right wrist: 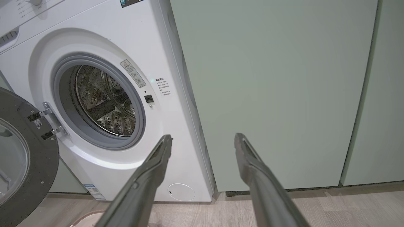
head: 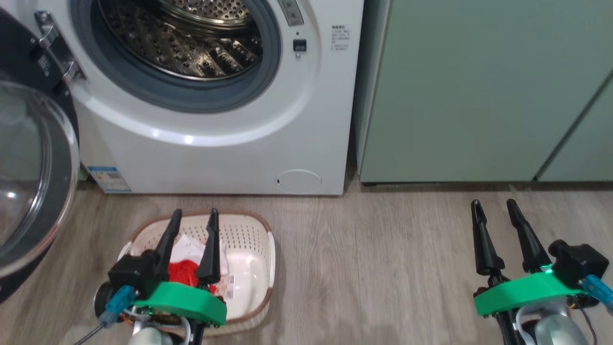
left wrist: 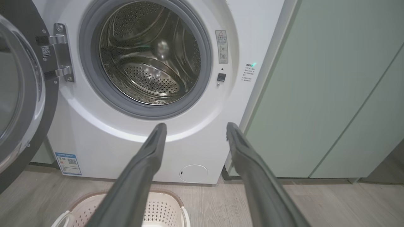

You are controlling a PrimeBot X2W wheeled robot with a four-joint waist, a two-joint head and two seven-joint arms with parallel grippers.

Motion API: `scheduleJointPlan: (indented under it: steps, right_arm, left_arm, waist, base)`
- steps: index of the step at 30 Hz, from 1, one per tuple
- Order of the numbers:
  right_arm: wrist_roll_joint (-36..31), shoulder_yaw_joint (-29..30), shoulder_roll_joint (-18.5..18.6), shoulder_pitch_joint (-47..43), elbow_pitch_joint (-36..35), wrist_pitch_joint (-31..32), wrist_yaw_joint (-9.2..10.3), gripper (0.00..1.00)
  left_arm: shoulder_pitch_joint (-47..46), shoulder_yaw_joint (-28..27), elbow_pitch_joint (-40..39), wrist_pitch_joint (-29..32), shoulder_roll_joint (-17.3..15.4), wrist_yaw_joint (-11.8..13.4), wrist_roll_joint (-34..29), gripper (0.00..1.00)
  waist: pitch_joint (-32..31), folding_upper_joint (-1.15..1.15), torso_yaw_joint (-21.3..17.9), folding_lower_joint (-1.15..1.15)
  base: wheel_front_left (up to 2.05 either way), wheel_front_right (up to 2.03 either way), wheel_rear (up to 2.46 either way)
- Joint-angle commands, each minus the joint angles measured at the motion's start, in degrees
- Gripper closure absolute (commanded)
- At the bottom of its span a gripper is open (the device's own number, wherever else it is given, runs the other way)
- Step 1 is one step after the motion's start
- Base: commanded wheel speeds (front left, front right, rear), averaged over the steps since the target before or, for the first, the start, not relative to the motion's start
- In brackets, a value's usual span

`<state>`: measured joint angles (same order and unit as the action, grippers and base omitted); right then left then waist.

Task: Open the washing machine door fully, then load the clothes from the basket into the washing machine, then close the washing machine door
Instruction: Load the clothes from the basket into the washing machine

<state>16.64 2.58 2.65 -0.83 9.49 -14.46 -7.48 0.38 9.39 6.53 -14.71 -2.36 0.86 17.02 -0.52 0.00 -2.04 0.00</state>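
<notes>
Wood-grain flooring (head: 373, 268) runs along pale green cabinets (head: 479, 96), with the washing machine (head: 215, 158) at their left.

Left gripper (head: 195, 213): jaws spread wide, nothing between them. It hangs directly above the basket (head: 261, 230), fingers levelled toward the machine front rather than down into the basket. Judgement: the placement suits a descent onto the clothes (head: 184, 270), a red and white bundle lying in the basket's left half beneath the fingers. No contact is made, and the wrist would need to pitch downward first.

Right gripper (head: 493, 203): likewise open and empty, parked well apart to the right over bare floor before the cabinets, fingers forward. Judgement: it is held aside so the path from basket to drum is unobstructed.

The basket sits on the floor just in front of the machine, below the opening, which keeps the lift short. The washing machine door (head: 28, 191) stands swung out to the left on its hinge (head: 52, 43), exposing the drum (head: 191, 43), in which no garments can be seen. Judgement: the opening step is complete; loading has not begun.
</notes>
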Motion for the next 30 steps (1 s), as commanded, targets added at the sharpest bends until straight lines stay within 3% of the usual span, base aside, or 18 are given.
scheduleJointPlan:
  steps: [1, 11, 30]
  right_arm:
    - [0.14, -1.63, 0.23, 1.81, -1.64, -0.53, -0.01, 0.0]
    - [-0.03, -1.98, 0.23, 1.79, -1.52, -0.53, -0.01, 0.0]
    - [0.54, -2.07, 0.22, 2.14, -1.3, -0.54, -0.01, 0.0]
  left_arm:
    - [-1.83, -1.95, -2.46, -0.29, -0.52, 0.85, -0.41, 0.0]
    - [-1.61, -1.09, -2.01, -0.29, -0.52, 1.63, -1.1, 0.0]
    - [-2.14, -1.43, -0.22, -0.29, -0.52, 2.12, -1.04, 0.0]
  waist:
    - [0.0, 0.0, 0.07, 0.0]
    - [0.16, 0.0, 0.57, 0.0]
    - [0.36, 0.0, 0.85, 0.0]
  base:
    - [1.84, -1.84, 0.0]
    - [1.09, -1.09, 0.0]
    - [0.0, 0.0, 0.0]
